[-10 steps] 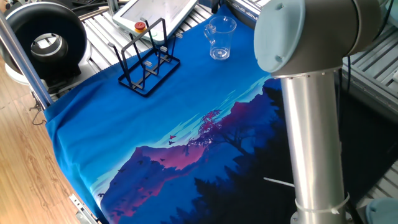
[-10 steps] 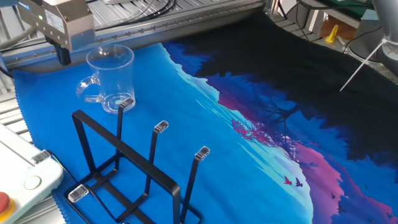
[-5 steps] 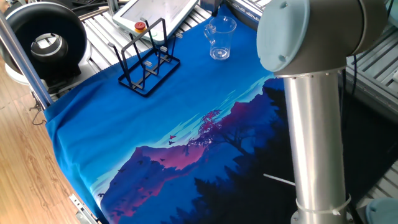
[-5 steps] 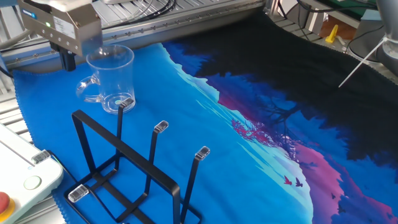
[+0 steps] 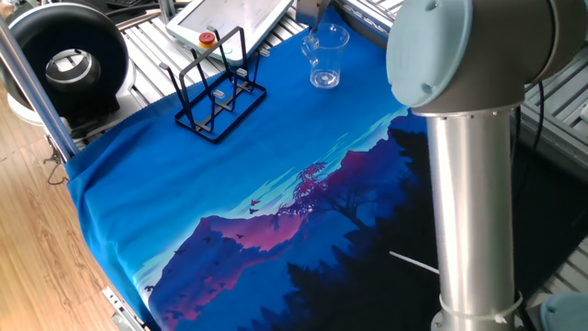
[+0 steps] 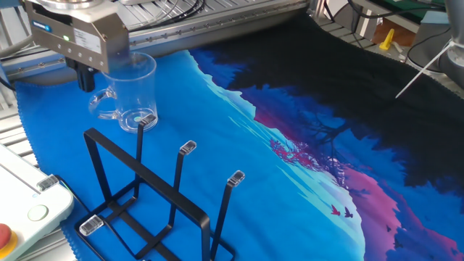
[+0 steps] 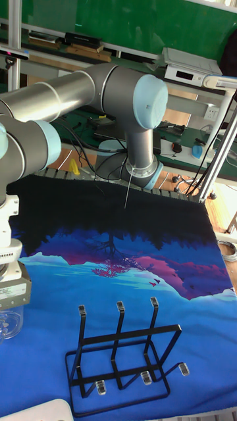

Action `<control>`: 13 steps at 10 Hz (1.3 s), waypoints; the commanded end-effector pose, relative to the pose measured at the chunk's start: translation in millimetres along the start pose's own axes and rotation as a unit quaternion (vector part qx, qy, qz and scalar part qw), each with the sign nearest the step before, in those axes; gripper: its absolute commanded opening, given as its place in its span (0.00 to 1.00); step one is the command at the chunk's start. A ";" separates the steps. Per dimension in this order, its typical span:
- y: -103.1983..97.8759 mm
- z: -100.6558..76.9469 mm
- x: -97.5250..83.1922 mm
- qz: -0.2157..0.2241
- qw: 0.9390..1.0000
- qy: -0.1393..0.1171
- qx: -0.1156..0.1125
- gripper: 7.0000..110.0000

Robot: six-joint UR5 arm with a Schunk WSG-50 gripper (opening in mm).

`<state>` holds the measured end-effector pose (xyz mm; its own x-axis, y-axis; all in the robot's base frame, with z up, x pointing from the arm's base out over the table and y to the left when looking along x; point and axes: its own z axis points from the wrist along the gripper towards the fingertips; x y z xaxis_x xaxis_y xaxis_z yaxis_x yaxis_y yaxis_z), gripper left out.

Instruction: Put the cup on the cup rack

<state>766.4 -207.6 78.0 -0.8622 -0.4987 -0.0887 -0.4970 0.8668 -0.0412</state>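
Closing in: pincer (image 6: 85, 75) is shifted right, now just beside cup (image 6: 130, 90); jaw opening cannot be told, nothing held. Cup stands on tabletop (image 6: 290, 130), far of cup rack (image 6: 156, 190). Grasp pending.

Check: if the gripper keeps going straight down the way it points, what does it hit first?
Probably the cup. The gripper points down at its far rim, beside the handle side. Depth is unclear: it might slip just behind the cup and meet the cloth instead.
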 end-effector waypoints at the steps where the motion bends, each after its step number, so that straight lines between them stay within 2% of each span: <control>1: 16.3 3.3 -3.3 -0.009 1.000 -0.014 -0.015 0.00; 6: 38.6 4.0 3.3 -0.002 1.000 -0.009 -0.030 0.00; 13: 71.3 -9.5 21.2 0.023 0.999 0.014 -0.032 0.00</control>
<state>721.5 -163.7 79.1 -0.8763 -0.4773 -0.0661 -0.4791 0.8776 0.0145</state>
